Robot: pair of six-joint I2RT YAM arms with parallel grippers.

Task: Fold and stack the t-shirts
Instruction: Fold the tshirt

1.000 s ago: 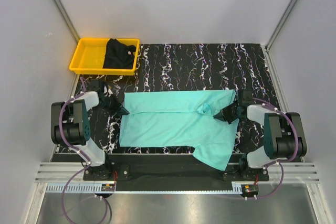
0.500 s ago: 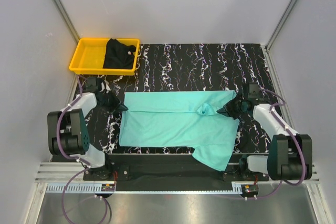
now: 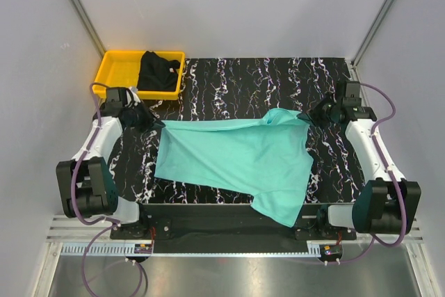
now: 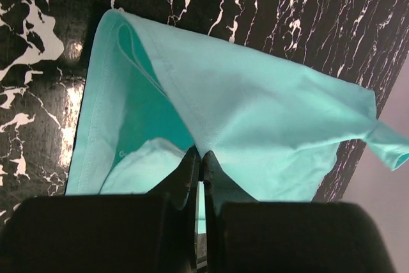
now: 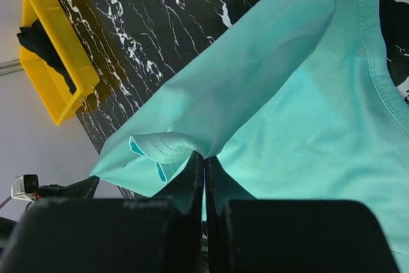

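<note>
turquoise t-shirt (image 3: 236,161) lies spread centrally, left gripper (image 3: 156,125) clamped on its far left corner, right gripper (image 3: 306,117) clamped on its far right corner. black t-shirt (image 3: 156,71) sits in the yellow tray (image 3: 111,83), far left.

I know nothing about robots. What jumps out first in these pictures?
A big turquoise t-shirt sprawls across the black marbled table, its far edge pinched by the left gripper and right gripper, one at each end. At the far left corner, a bright yellow tray holds a crumpled black t-shirt.
</note>
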